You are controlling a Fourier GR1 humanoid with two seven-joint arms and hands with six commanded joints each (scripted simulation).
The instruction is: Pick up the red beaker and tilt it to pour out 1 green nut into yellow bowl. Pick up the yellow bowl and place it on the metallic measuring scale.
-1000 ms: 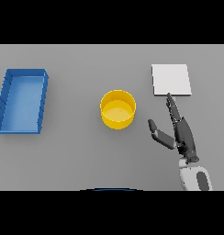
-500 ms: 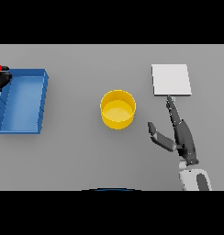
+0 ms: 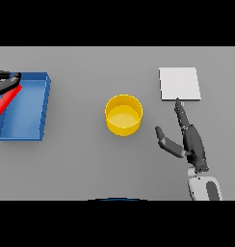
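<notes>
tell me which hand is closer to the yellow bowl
Right. The right hand lies open on the table just right of the yellow bowl. The left hand is far off at the left edge, next to the loose red beaker over the blue tray.

Red beaker (image 3: 5, 102) at far left edge, tilted steeply, lying slantwise over the left part of a blue tray, partly cut off by the view's edge, loose next to the left hand. Yellow bowl (image 3: 124, 114) upright at counter's middle, round, open. Metallic measuring scale (image 3: 180, 83), flat pale square, far right, well apart from bowl.
</notes>
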